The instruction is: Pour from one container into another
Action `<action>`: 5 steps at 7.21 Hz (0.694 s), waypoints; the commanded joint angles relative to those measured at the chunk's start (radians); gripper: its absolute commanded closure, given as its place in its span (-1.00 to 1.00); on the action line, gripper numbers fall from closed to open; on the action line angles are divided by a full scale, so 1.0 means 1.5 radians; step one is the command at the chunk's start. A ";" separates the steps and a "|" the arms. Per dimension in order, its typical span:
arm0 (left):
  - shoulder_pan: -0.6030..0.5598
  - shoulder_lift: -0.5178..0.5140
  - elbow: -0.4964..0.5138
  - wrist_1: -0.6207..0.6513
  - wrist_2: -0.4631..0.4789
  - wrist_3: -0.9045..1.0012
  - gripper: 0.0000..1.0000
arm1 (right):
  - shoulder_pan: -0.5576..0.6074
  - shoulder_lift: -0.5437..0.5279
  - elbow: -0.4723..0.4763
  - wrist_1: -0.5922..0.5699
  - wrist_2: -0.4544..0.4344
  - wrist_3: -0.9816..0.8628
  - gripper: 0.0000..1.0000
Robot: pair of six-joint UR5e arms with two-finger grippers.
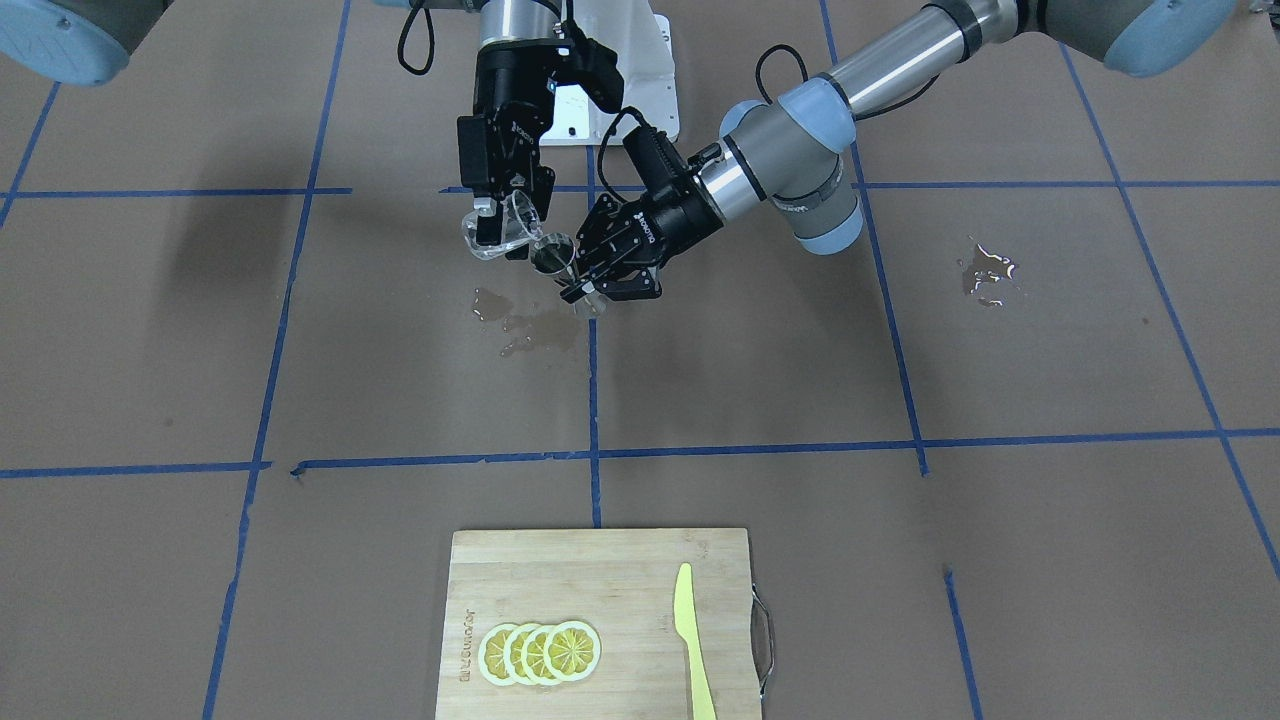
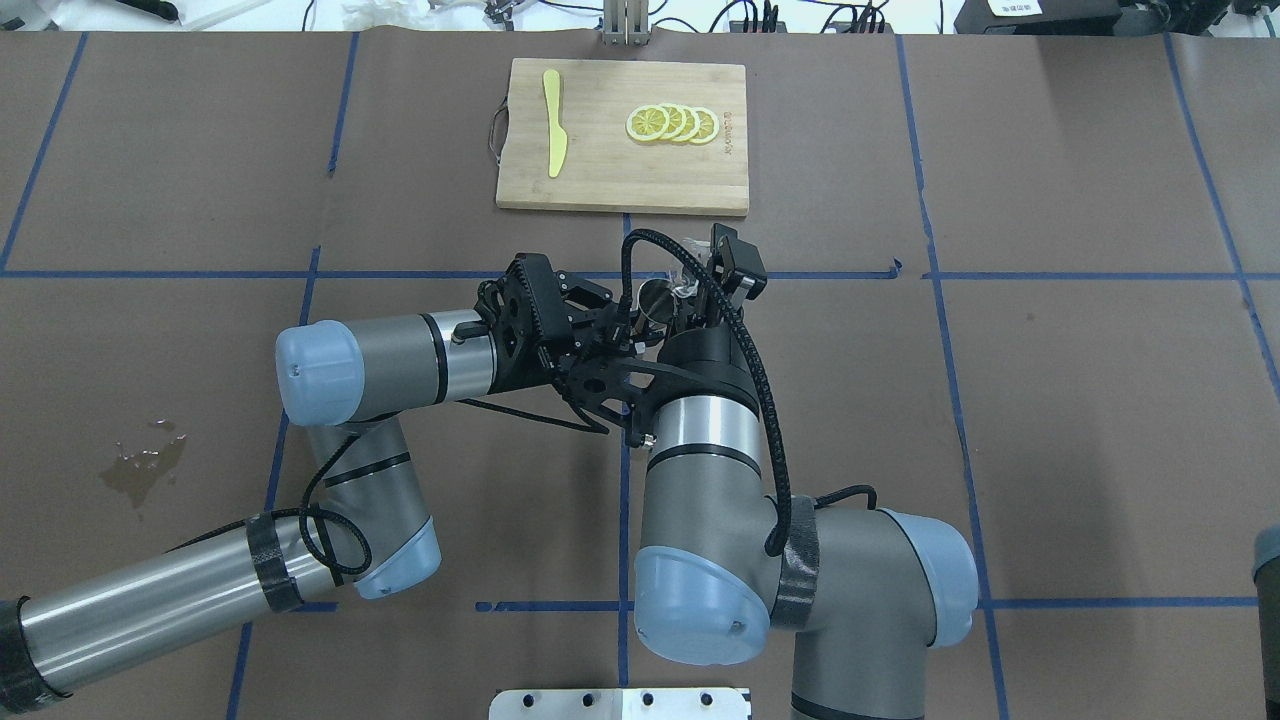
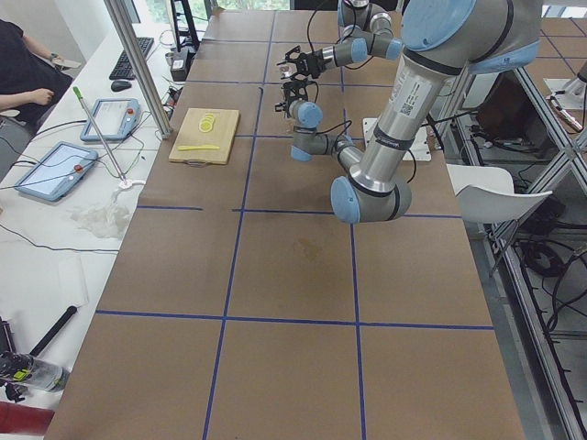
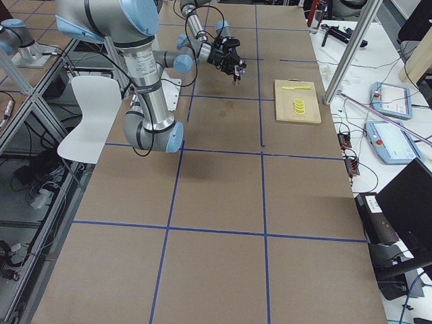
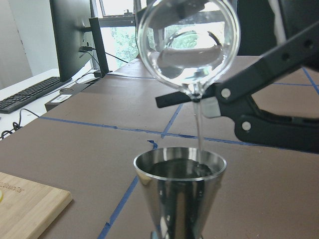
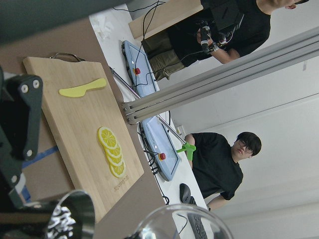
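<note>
A small clear glass cup hangs tilted above the table, and my right gripper is shut on it. Just below its lip stands a grey steel jigger, upright, held at the waist by my left gripper, which is shut on it. In the left wrist view a thin stream of clear liquid runs from the glass cup into the jigger's open top cone. The overhead view shows the jigger between both wrists. The cup's rim fills the bottom of the right wrist view.
A wet patch lies on the brown paper under the grippers, and another spill sits off to the side. A wooden cutting board holds lemon slices and a yellow knife. People stand beyond the table.
</note>
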 commanded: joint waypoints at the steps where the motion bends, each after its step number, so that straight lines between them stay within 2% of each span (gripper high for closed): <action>1: 0.000 -0.001 0.000 0.000 -0.001 0.000 1.00 | 0.001 0.008 0.012 0.007 0.002 0.011 1.00; 5: -0.001 0.000 0.000 0.000 0.000 0.000 1.00 | 0.007 -0.003 0.069 0.021 0.024 0.152 1.00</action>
